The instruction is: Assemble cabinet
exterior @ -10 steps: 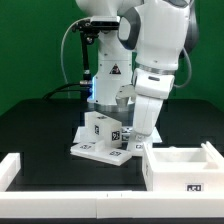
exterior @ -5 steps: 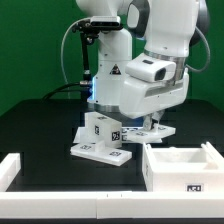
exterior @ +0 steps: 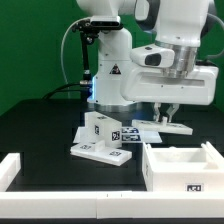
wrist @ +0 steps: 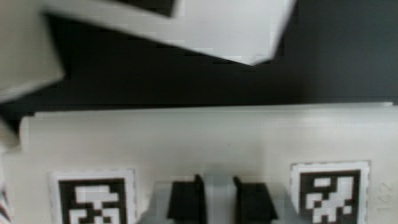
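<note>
My gripper (exterior: 168, 117) is shut on a raised part of a flat white cabinet panel (exterior: 181, 127) and holds it about level, just above the black table. In the wrist view the panel (wrist: 205, 145) fills the lower half of the frame, with two square tags on either side of my gripper (wrist: 215, 200), whose fingers stand close together. The white box shell (exterior: 178, 160) with one tag lies open side up at the exterior view's front right, below the held panel. A small white tagged block (exterior: 98, 130) stands on the marker board (exterior: 92, 153), to the left of my gripper.
A low white rail (exterior: 12, 168) runs along the front left and front edge of the table. The robot's white base (exterior: 110, 75) stands behind the marker board. In the wrist view, white parts (wrist: 187, 25) lie beyond the panel over black table.
My gripper has moved from beside the marker board toward the exterior view's right and slightly up, carrying the flat panel with it. The block and box shell have not moved.
</note>
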Available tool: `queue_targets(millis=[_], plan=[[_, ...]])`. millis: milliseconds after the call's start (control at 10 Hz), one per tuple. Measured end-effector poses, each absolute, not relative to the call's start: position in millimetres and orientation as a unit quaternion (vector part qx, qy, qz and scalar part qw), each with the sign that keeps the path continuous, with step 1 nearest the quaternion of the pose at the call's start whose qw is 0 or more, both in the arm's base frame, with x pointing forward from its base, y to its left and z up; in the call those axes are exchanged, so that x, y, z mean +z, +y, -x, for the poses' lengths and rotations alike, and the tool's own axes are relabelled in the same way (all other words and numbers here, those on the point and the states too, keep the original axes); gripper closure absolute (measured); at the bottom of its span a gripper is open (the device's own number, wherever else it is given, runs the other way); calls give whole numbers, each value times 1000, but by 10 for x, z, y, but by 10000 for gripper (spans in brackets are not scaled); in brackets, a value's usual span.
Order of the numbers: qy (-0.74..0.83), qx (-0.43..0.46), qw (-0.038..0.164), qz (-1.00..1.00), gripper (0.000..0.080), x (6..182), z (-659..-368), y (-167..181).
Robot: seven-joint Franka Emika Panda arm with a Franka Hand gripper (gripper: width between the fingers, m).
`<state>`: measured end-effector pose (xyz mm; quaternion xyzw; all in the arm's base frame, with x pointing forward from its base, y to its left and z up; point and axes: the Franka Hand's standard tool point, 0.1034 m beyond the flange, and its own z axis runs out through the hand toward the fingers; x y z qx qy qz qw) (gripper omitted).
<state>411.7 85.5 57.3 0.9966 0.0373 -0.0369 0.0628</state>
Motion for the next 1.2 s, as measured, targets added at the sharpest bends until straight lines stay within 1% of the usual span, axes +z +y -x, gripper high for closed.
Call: queue_targets(millis=[100, 200, 300, 500, 700, 800, 900, 1200], plan=[[-60, -24, 54, -996, 735, 570, -4143, 896], [-70, -8, 42, -997, 735, 570, -4168, 911], [-131, -11, 38, -991, 735, 561, -4149, 934], [-202, -13, 33, -979, 735, 558, -4146, 938], [-369, -20, 19, -929, 735, 590, -4198, 738], [-458, -8, -8, -889, 735, 590, -4211, 648], [-506, -10, -21, -862, 735, 608, -4220, 634], [-579, -16, -22, -815, 735, 581, -4200, 674]])
